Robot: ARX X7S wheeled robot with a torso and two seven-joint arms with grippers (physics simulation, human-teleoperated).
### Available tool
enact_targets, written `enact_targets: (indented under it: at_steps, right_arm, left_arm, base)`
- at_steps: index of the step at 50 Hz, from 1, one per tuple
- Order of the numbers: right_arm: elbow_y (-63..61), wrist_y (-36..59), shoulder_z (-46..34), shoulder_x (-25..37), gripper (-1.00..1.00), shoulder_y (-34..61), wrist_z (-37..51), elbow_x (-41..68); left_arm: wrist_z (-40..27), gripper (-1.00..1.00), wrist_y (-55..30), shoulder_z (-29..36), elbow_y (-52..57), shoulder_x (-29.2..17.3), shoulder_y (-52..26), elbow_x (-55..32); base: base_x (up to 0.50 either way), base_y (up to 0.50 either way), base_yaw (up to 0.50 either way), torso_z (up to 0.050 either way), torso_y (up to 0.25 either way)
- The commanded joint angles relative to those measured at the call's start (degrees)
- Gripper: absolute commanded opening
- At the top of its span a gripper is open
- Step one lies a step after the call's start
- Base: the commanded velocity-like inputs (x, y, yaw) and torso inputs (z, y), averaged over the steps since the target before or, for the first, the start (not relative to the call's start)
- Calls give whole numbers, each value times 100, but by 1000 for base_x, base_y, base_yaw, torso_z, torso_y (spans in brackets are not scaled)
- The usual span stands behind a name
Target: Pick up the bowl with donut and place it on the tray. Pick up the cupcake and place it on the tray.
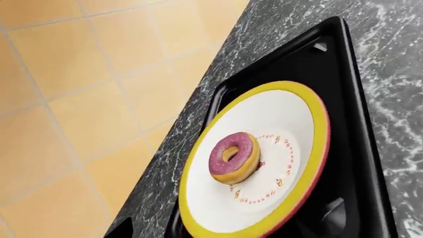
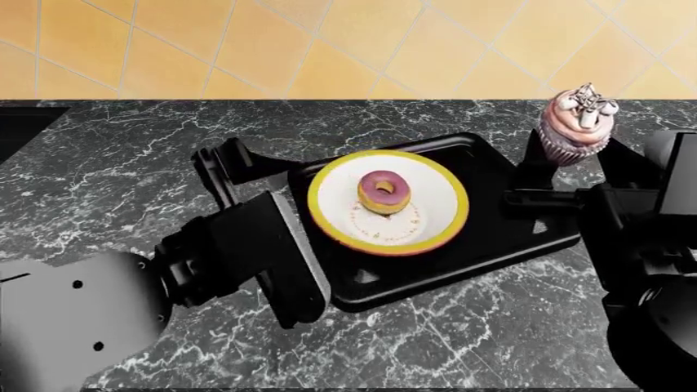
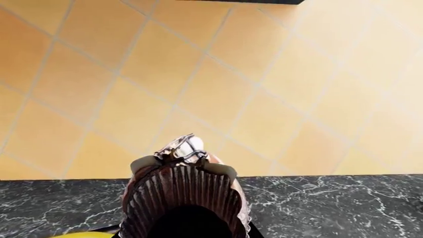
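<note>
Head view shows a dark marble counter (image 2: 130, 163) veined with white, and behind it, across the top of the frame, a wall of glossy orange-yellow tiles (image 2: 326, 49). At the frame's centre sits the tray (image 2: 512, 237), glossy black, rectangular with rounded corners and a raised rim. Inside it rests the bowl (image 2: 388, 202), shallow, round and white with a yellow rim edged in red and a ring of small marks on its floor. The donut (image 2: 384, 192), a small ring with pink-purple icing over a tan underside, lies in the bowl.

At upper right the right gripper (image 2: 574, 155) is clamped on the cupcake (image 2: 577, 122), which has pink swirled frosting, white bits on top and a pleated wrapper; it is held up just beside the tray's right end. The left gripper (image 2: 234, 167) sits at the tray's left edge, its fingers spread and holding nothing.
</note>
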Motion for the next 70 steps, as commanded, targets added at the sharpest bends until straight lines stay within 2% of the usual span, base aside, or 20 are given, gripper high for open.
enact_targets:
  at_steps: [1,17,26,70]
  right_arm:
    - [436,124,-160,-148,-100,472,-300,-325]
    - [1135,189,-450,-297,-100,862,-720,-433]
    - [1652,175,-564,-414,-100,996,-1035,-427]
    - [3052,123,-1154,-682,-100,1244,-1471,-1050]
  left_arm:
    - [-641,100,377,-299,236,-516,534,-198]
    - [-1488,100,927,-573,791,-1116,1064,-294]
    - [-1693,100,1146,-597,893,-1330,1301,-311]
    - [-1678,100,1176,-510,715,-1284,1474,-277]
  base:
    - [0,0,0,0,0]
    - [0,0,0,0,1]
    - [0,0,0,0,1]
    - [0,0,0,0,1]
